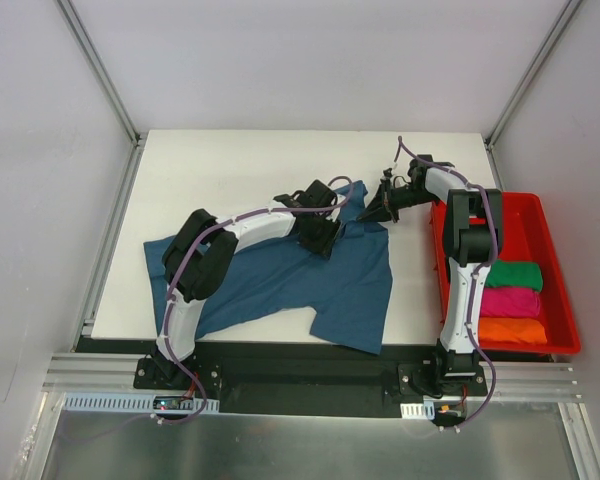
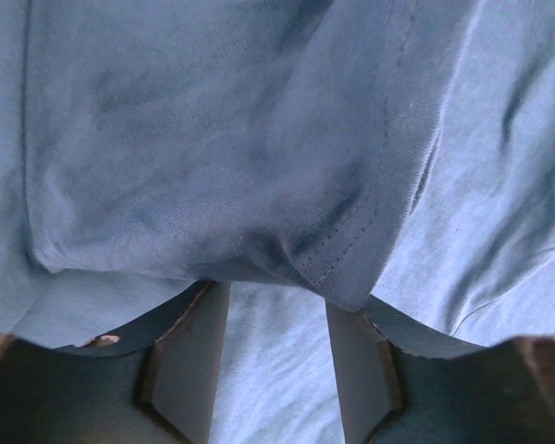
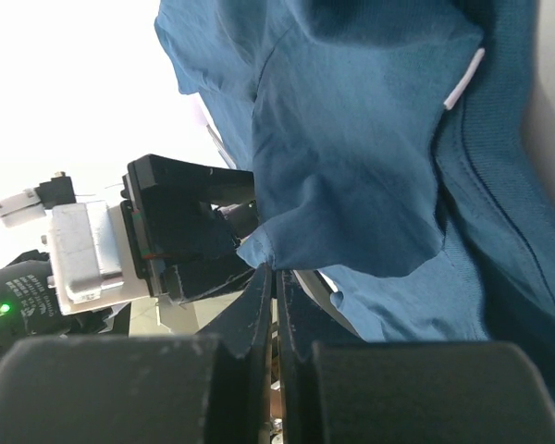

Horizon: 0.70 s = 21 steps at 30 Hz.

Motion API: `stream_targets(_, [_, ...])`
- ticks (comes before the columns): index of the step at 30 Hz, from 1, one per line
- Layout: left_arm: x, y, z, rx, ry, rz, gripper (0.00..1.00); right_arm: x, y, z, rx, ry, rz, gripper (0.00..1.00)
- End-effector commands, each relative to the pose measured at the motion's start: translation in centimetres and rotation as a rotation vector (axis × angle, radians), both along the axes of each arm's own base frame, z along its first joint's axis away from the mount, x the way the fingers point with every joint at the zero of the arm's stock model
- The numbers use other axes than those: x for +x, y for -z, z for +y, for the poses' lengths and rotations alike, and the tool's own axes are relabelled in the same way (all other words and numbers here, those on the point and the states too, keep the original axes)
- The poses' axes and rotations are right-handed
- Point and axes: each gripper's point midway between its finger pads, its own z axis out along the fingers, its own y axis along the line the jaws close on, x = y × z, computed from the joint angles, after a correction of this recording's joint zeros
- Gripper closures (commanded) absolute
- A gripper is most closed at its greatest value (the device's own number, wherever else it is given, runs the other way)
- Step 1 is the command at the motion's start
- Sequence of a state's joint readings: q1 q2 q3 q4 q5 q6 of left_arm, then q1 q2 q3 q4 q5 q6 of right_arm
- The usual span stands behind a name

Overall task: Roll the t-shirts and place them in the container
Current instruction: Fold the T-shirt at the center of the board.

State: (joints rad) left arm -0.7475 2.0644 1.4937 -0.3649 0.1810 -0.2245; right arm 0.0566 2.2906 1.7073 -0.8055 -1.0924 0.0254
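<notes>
A dark teal-blue t-shirt (image 1: pixel 280 280) lies spread and rumpled on the white table (image 1: pixel 230 160). My left gripper (image 1: pixel 325 235) is down on its upper middle. In the left wrist view the fingers (image 2: pixel 190 351) stand apart, and a stitched hem fold of the t-shirt (image 2: pixel 213 139) drapes over the tips of the left gripper (image 2: pixel 277 287). My right gripper (image 1: pixel 372 213) is at the shirt's far right corner. In the right wrist view the right gripper (image 3: pixel 273 268) is shut on an edge of the t-shirt (image 3: pixel 351 139), lifting it. A white neck label (image 3: pixel 462 83) shows.
A red tray (image 1: pixel 560 250) stands at the table's right edge, holding rolled green (image 1: pixel 515 273), magenta (image 1: pixel 512 300) and orange (image 1: pixel 510 330) t-shirts. The left arm's wrist (image 3: pixel 176 231) is close beside the right gripper. Metal frame posts and white walls bound the table.
</notes>
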Motion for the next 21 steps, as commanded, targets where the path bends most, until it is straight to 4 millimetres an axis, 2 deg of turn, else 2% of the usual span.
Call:
stream_targets(1, [0.5, -2.0, -0.9, -0.025, -0.026, -0.024, 0.54, 0.5, -0.5, -0.1, 0.019, 0.011, 0.000, 0.99])
stream_targets(6, [1.7, -2.1, -0.7, -0.005, -0.047, -0.061, 0.69, 0.6, -0.5, 0.1, 0.020, 0.010, -0.001, 0.99])
stream_targets(7, [1.7, -2.1, -0.6, -0.004, -0.038, -0.062, 0.81, 0.6, -0.5, 0.1, 0.020, 0.010, -0.001, 0.99])
stream_targets(9, [1.6, -2.4, -0.3, -0.018, -0.028, -0.055, 0.91, 0.6, -0.5, 0.1, 0.020, 0.009, -0.002, 0.99])
stream_targets(10, [1.7, -2.7, -0.1, -0.020, -0.019, -0.062, 1.00, 0.6, -0.6, 0.0, 0.021, 0.010, -0.005, 0.99])
stream_targets(14, [1.4, -3.4, 0.4, -0.035, 0.049, -0.071, 1.00, 0.5, -0.7, -0.2, 0.015, 0.008, -0.016, 0.99])
stream_targets(19, [0.3, -4.4, 0.7, -0.015, 0.194, -0.050, 1.00, -1.2, -1.0, -0.9, -0.016, -0.016, -0.013, 0.99])
stream_targets(20, [-0.6, -4.2, 1.4, 0.018, 0.199, 0.000, 1.00, -1.3, -0.9, -1.2, -0.018, -0.013, -0.013, 0.99])
stream_targets(21, [0.0, -4.9, 1.2, 0.020, 0.234, -0.026, 1.00, -1.6, -0.8, -1.3, -0.021, -0.016, -0.009, 0.99])
